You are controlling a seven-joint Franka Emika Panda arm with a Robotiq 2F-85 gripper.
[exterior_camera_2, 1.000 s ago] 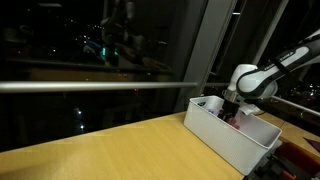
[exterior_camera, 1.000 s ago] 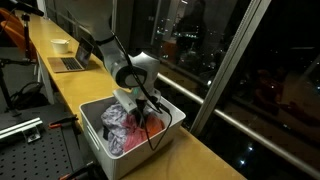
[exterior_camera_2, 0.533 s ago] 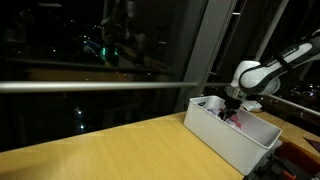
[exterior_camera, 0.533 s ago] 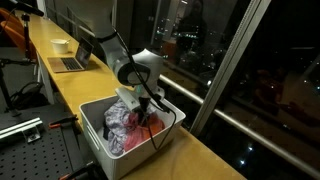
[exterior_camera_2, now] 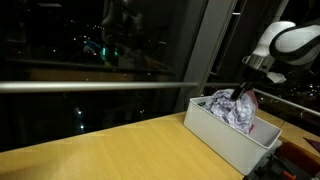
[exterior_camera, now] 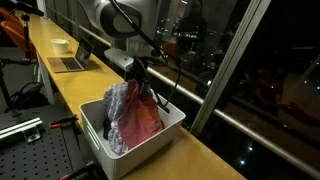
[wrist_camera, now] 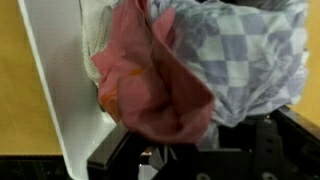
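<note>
My gripper [exterior_camera: 138, 72] hangs above a white bin [exterior_camera: 152, 140] and is shut on a bunch of cloth. A pinkish-red cloth [exterior_camera: 140, 118] and a grey-white checked cloth [exterior_camera: 118, 105] dangle from it, their lower ends still inside the bin. In an exterior view the gripper [exterior_camera_2: 243, 92] is above the bin [exterior_camera_2: 225, 138] with the checked cloth [exterior_camera_2: 232, 109] draped below. In the wrist view the pink cloth [wrist_camera: 150, 80] and the checked cloth [wrist_camera: 240, 60] fill most of the frame, with the black gripper fingers visible at the bottom.
The bin stands on a long wooden counter [exterior_camera: 190, 155] beside a dark window wall [exterior_camera: 250, 70]. A laptop [exterior_camera: 70, 62] and a white cup [exterior_camera: 60, 45] sit farther along the counter. A perforated metal table [exterior_camera: 35, 150] lies below the counter's edge.
The gripper has closed on the cloth in the bin and risen, pulling the pink and checked cloths up out of the pile.
</note>
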